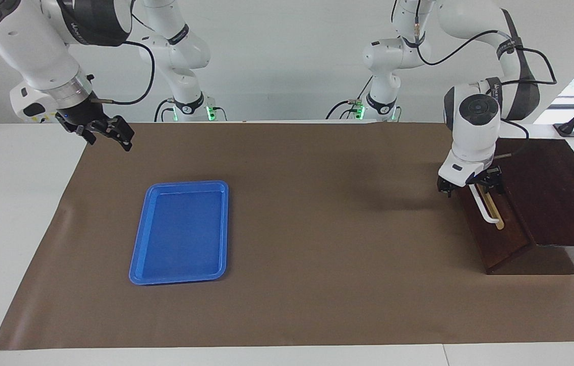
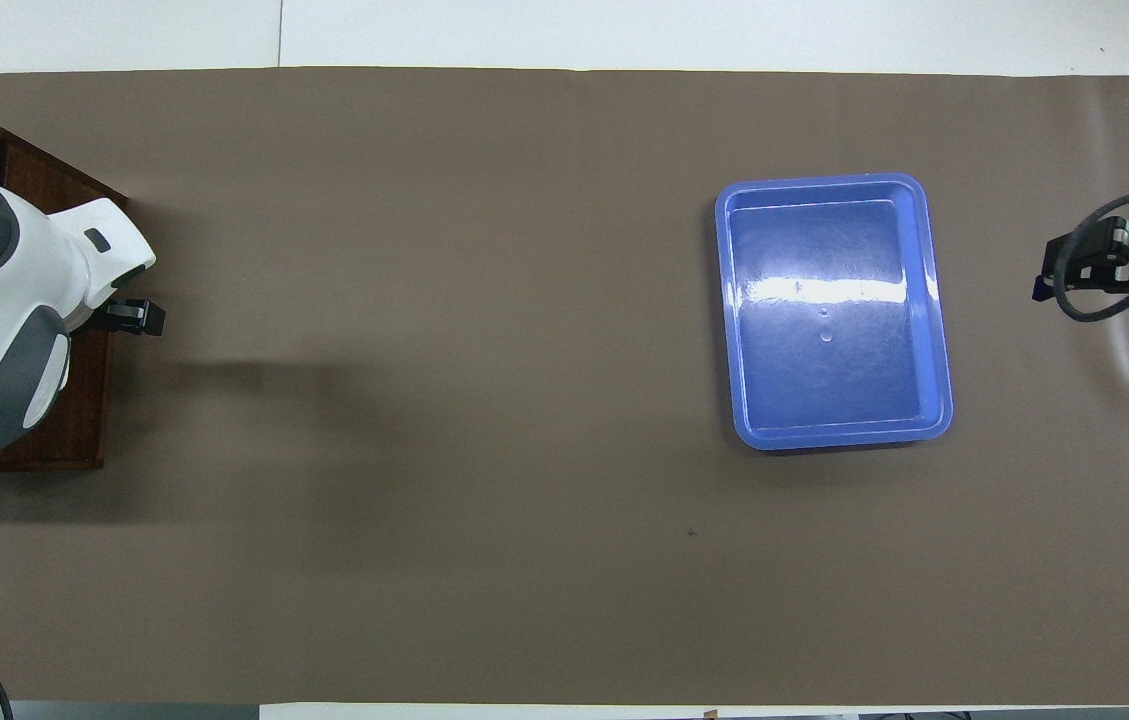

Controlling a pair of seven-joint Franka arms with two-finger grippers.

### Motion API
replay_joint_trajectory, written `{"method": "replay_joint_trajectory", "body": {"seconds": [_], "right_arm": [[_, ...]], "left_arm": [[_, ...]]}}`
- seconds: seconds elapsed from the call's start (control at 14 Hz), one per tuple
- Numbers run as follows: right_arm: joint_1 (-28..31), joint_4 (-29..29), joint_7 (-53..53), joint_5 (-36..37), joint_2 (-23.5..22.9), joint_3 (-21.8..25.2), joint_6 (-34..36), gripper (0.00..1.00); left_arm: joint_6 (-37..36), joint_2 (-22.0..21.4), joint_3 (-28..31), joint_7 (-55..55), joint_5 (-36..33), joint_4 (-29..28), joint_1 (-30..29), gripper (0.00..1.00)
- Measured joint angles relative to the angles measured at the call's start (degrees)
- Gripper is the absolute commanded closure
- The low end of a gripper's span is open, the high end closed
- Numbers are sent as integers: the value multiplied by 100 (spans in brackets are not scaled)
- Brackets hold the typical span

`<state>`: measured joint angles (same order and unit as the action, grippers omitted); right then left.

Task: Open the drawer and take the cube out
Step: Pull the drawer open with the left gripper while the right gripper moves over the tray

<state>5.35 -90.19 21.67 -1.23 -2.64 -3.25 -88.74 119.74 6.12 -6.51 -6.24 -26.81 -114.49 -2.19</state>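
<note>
The left claw (image 1: 470,186), spread wide and holding nothing, sits at the white bar handle (image 1: 485,206) of the closed dark brown wooden drawer (image 1: 495,234) at the left arm's end of the desk (image 1: 317,213). The right claw (image 1: 101,131), also wide and empty, waits above the brown mat's side edge, near the flat blue plastic tray (image 1: 181,232).

A white table (image 1: 17,203) is covered almost end to end by a brown mat (image 1: 317,229). On the mat lie a flat blue tray (image 1: 180,231) toward the right arm's end, and a dark wooden box (image 1: 546,198) with its drawer (image 1: 492,231) shut at the left arm's end, well apart.
</note>
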Motion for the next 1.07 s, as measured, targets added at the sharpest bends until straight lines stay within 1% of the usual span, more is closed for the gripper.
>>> {"method": "replay_joint_trajectory", "body": {"seconds": [0.07, 0.21, 0.29, 0.43, 0.57, 0.79, 1.07], "right_arm": [[-54, -12, 410, -78, -57, -7, -85, 1], [-126, -5, 1172, -456, -223, -13, -309, 1], [-203, 29, 1563, -599, -326, -17, -400, 2], [-443, 180, 2302, -723, -546, -21, -507, 2], [-641, 252, 3019, -976, -722, -23, -583, 2], [-821, 189, 4198, -1339, -897, -25, -609, 2], [-985, 184, 5766, -1854, -919, -28, -691, 3]], "left_arm": [[71, 39, 0, 0, -52, -28, -5, 0], [205, 144, -13, -40, -103, -52, -4, 0], [278, 221, -19, -203, -180, -52, 1, 0], [442, 340, -22, -524, -284, -48, 8, 0], [458, 370, -39, -660, -276, -23, 68, 0], [429, 375, -79, -1025, 91, 66, 366, 0], [330, 403, -94, -1370, 299, 175, 654, 0]]}}
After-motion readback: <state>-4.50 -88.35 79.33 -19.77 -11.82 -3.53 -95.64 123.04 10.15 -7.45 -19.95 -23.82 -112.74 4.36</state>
